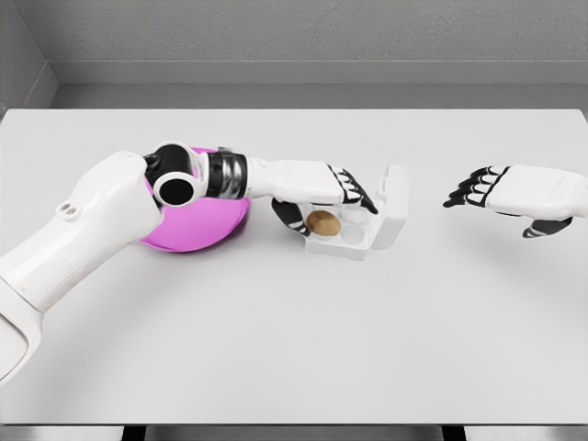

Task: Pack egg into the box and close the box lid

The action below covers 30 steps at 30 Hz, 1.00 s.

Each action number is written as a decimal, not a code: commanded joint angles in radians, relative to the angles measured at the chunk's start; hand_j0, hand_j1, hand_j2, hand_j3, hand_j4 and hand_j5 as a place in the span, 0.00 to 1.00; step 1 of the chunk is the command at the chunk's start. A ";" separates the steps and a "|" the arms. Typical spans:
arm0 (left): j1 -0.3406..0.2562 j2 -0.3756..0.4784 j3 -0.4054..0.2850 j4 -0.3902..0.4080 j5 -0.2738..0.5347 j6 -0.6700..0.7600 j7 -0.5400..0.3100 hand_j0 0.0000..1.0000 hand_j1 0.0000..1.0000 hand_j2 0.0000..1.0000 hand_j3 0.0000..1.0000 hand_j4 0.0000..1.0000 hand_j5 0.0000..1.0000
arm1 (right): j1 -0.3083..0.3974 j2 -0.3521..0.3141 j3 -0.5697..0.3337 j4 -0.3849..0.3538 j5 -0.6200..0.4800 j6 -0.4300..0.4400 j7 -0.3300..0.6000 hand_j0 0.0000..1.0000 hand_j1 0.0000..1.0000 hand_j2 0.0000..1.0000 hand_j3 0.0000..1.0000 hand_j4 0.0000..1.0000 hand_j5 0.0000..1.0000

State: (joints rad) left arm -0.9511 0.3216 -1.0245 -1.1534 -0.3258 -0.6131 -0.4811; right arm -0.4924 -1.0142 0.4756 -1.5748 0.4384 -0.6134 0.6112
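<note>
One egg (323,222) seated in box (354,237), beneath left hand (317,195), fingers loosely spread. Next: swing upright lid (393,204) shut. Right hand (501,191) open, idle.

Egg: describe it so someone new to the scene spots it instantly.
On the white table, find the small white box with its lid raised, right of the pink bowl. The egg sits in the box's left cup, under the left hand. It is the only brown, oval thing there.
</note>
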 commanded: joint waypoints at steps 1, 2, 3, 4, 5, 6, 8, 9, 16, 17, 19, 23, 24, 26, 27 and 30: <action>0.000 0.057 0.001 -0.061 0.051 0.002 0.002 1.00 1.00 1.00 1.00 1.00 1.00 | 0.000 -0.001 0.000 -0.004 -0.004 0.002 0.000 1.00 1.00 1.00 1.00 1.00 1.00; 0.000 0.083 0.001 -0.071 0.070 0.002 0.002 1.00 1.00 1.00 1.00 1.00 1.00 | 0.000 -0.001 0.000 -0.004 -0.004 0.002 0.000 1.00 1.00 1.00 1.00 1.00 1.00; -0.002 0.097 0.001 -0.080 0.082 0.002 0.002 1.00 1.00 1.00 1.00 1.00 1.00 | 0.000 -0.001 -0.002 -0.004 -0.004 0.002 0.000 1.00 1.00 1.00 1.00 1.00 1.00; -0.002 0.119 0.001 -0.086 0.094 0.002 0.003 1.00 1.00 1.00 1.00 1.00 1.00 | -0.002 -0.001 0.000 -0.004 -0.004 0.002 0.000 1.00 1.00 1.00 1.00 1.00 1.00; -0.003 0.137 0.001 -0.086 0.103 0.002 0.004 1.00 1.00 1.00 1.00 1.00 1.00 | -0.002 -0.001 -0.002 -0.005 -0.004 0.002 0.000 1.00 1.00 1.00 1.00 1.00 1.00; -0.003 0.154 0.001 -0.086 0.117 0.002 0.004 1.00 1.00 1.00 1.00 1.00 1.00 | -0.002 -0.001 0.000 -0.005 -0.004 0.002 0.000 1.00 1.00 1.00 1.00 1.00 1.00; -0.012 0.206 0.003 -0.091 0.162 0.002 0.004 1.00 1.00 1.00 1.00 1.00 1.00 | -0.002 -0.001 0.000 -0.010 -0.004 0.002 0.000 1.00 1.00 1.00 1.00 1.00 1.00; -0.012 0.260 0.004 -0.091 0.183 0.002 0.004 1.00 1.00 1.00 1.00 1.00 1.00 | -0.002 0.000 0.011 -0.013 -0.004 0.002 0.000 1.00 1.00 1.00 1.00 1.00 1.00; -0.038 0.416 0.027 -0.083 0.209 0.002 0.009 1.00 1.00 1.00 1.00 1.00 1.00 | -0.006 0.026 0.021 -0.028 -0.004 0.002 0.000 1.00 1.00 1.00 1.00 1.00 1.00; -0.037 0.430 0.032 -0.080 0.212 0.002 0.007 1.00 1.00 1.00 1.00 1.00 1.00 | -0.006 0.028 0.021 -0.028 -0.004 0.002 0.000 1.00 1.00 1.00 1.00 1.00 1.00; -0.035 0.470 0.034 -0.083 0.212 0.002 0.006 1.00 1.00 1.00 1.00 1.00 1.00 | -0.008 0.034 0.021 -0.028 -0.003 0.002 0.000 1.00 1.00 1.00 1.00 1.00 1.00; -0.025 0.530 0.058 -0.081 0.235 0.002 0.007 1.00 1.00 1.00 1.00 1.00 1.00 | -0.008 0.063 0.028 -0.030 -0.003 0.002 0.000 1.00 1.00 1.00 1.00 1.00 1.00; -0.018 0.530 0.057 -0.085 0.245 0.002 0.007 1.00 1.00 1.00 1.00 1.00 1.00 | -0.008 0.063 0.028 -0.030 -0.003 0.002 0.000 1.00 1.00 1.00 1.00 1.00 1.00; -0.017 0.534 0.058 -0.083 0.248 0.002 0.007 1.00 1.00 1.00 1.00 1.00 1.00 | -0.009 0.065 0.035 -0.030 -0.001 0.002 0.000 1.00 1.00 1.00 1.00 1.00 1.00; -0.017 0.544 0.058 -0.085 0.248 0.002 0.007 1.00 1.00 1.00 1.00 1.00 1.00 | -0.009 0.071 0.035 -0.031 -0.001 0.002 0.000 1.00 1.00 1.00 1.00 1.00 1.00; -0.012 0.559 0.058 -0.088 0.268 0.002 0.009 1.00 1.00 1.00 1.00 1.00 1.00 | -0.009 0.077 0.037 -0.047 -0.003 0.002 0.000 1.00 1.00 1.00 1.00 1.00 1.00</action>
State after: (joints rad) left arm -0.9633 0.8652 -0.9689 -1.2394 -0.0771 -0.6131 -0.4735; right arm -0.5016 -0.9425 0.5105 -1.6146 0.4404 -0.6134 0.6113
